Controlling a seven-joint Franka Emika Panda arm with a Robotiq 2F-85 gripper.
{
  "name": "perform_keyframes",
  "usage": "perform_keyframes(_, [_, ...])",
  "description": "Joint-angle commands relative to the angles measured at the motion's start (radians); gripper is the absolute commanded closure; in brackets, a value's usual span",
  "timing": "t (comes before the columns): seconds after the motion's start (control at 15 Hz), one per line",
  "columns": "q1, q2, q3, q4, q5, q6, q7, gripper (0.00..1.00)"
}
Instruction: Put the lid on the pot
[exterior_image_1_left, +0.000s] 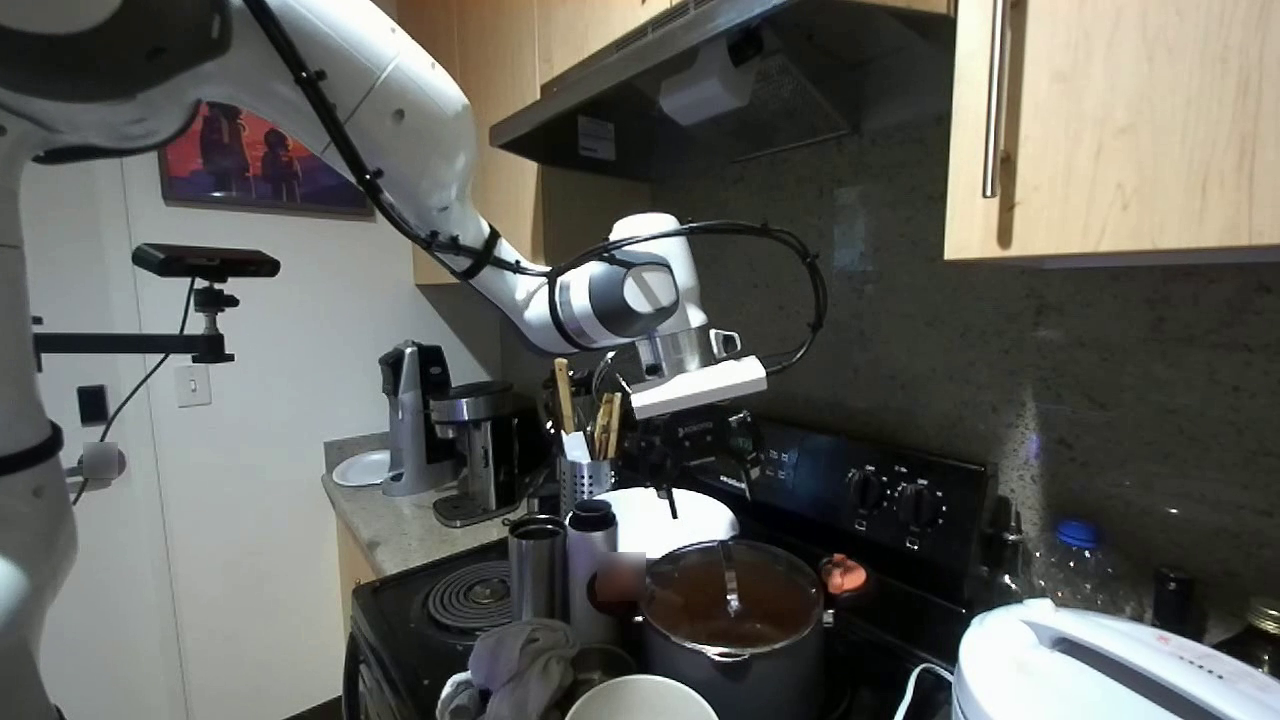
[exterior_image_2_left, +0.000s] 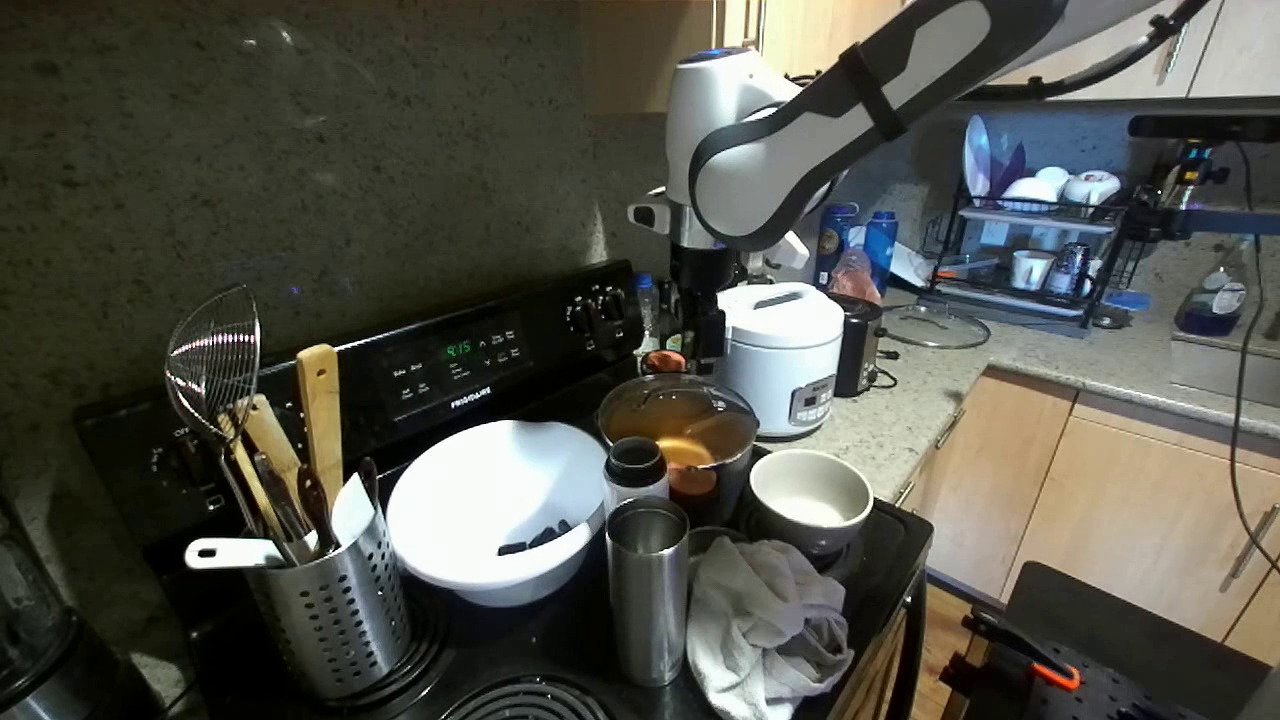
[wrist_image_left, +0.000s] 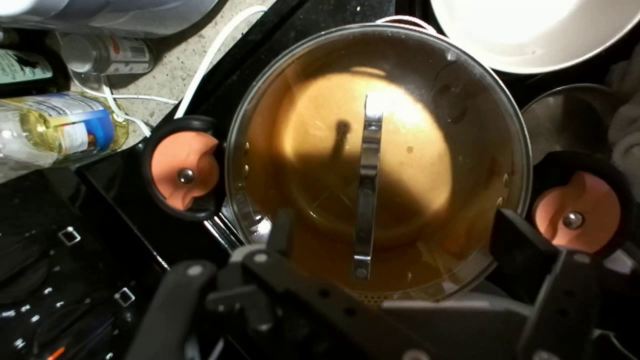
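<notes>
In the wrist view the end effector (wrist_image_left: 395, 220) is spread wide over the glass lid (wrist_image_left: 425, 165), and the lid's bare surface on both sides of the metal handle (wrist_image_left: 369, 175) gives room to pass. In an exterior view the pot (exterior_image_2_left: 737, 480) is closely surrounded: the white basin (exterior_image_2_left: 480, 470) on the left, the white flask (exterior_image_2_left: 635, 490) and the steel tumbler (exterior_image_2_left: 648, 600) on the near side, the cream bowl (exterior_image_2_left: 810, 490) at near right, the rice cooker (exterior_image_2_left: 785, 350) at far right. A free piece of the stovetop (exterior_image_2_left: 530, 640) lies there at near left, between the steel tumbler and the utensil holder (exterior_image_2_left: 335, 620).
</notes>
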Motion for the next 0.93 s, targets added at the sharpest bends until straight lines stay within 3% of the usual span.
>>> perform_keyframes(0.0, [0.021,-0.122,0.007,-0.069,-0.014,-0.064,0.067,0.00])
perform_keyframes(0.4, [0.057,-0.305,0.037,-0.147,-0.043,-0.191,0.271,0.00])
perform_keyframes(0.87, [0.099,-0.454,0.134,-0.179,-0.162,-0.373,0.534,0.00])
